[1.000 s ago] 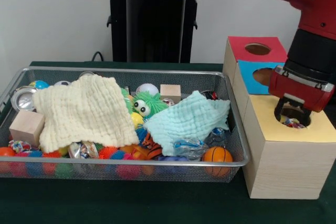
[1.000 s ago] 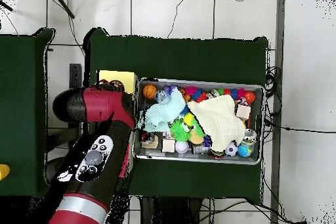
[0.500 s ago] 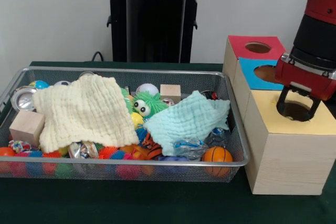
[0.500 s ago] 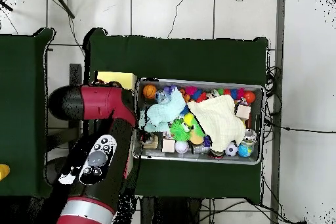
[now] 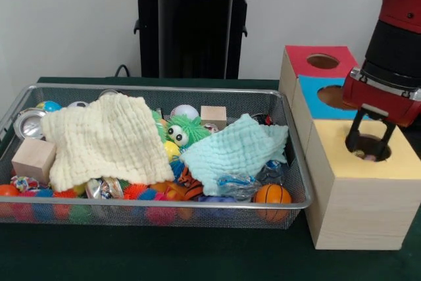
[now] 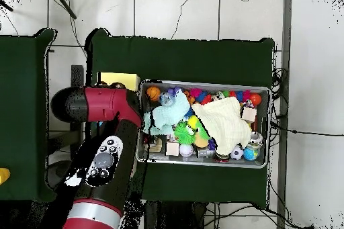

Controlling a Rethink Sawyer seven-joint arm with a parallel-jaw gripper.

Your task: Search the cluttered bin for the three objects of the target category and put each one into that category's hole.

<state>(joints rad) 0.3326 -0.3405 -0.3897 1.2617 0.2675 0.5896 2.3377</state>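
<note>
Two cloths lie over the clutter in the wire bin (image 5: 158, 212) in front of you. Nearest, along the bin's front wall, sit an orange basketball (image 5: 272, 195), spiky coloured balls and a wooden block (image 5: 33, 158) at the left end. Over them spread a cream cloth (image 5: 105, 139) on the left and a pale blue cloth (image 5: 235, 151) on the right — between the two, a green fuzzy toy with big eyes (image 5: 181, 130) peeks out. A second wooden block (image 5: 213, 116) rests by the far wall.

To the right of the bin stands a row of boxes: yellow box (image 5: 358, 189) nearest, then the blue box (image 5: 325, 97), then the red box (image 5: 319, 62). Your gripper (image 5: 370, 143) hangs over the yellow box's hole (image 5: 368, 146), its fingers spread apart and holding nothing; something small shows inside the hole, too dim to identify.
</note>
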